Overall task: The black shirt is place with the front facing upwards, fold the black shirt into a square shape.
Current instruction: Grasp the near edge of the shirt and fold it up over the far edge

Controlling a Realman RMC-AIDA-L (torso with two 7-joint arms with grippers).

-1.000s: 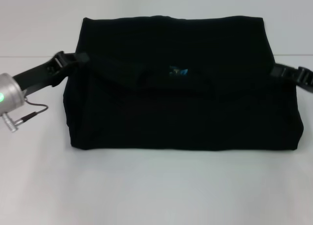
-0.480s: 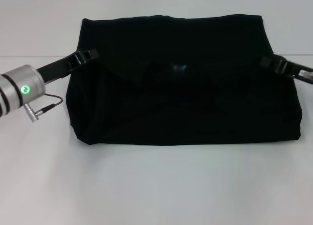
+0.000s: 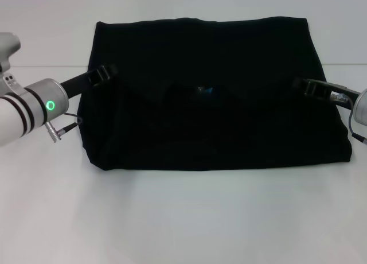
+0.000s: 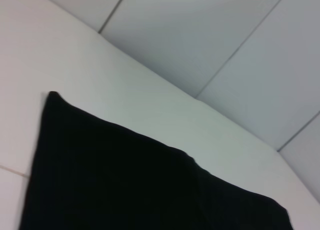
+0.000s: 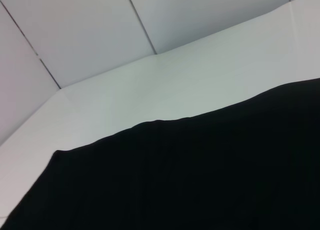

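The black shirt [image 3: 218, 132] lies across the white table [image 3: 183, 218] with its near part doubled over toward the far side. A small blue label [image 3: 206, 90] shows near the middle. My left gripper [image 3: 106, 74] sits at the shirt's left side. It is shut on the end of a cloth edge that sags across toward my right gripper [image 3: 303, 84], which is shut on the other end. The left wrist view shows the black shirt's far edge, with table and wall beyond. Black shirt [image 5: 200, 175] cloth also fills the lower part of the right wrist view, and neither shows fingers.
Bare white tabletop surrounds the shirt on the near side and on both flanks. A pale panelled wall [image 4: 210, 35] rises behind the table's far edge. A thin cable [image 3: 63, 126] hangs from my left wrist.
Both grippers have moved inward over the shirt, lowering the held cloth edge toward the table. The shirt's near edge has drawn back slightly from the front.
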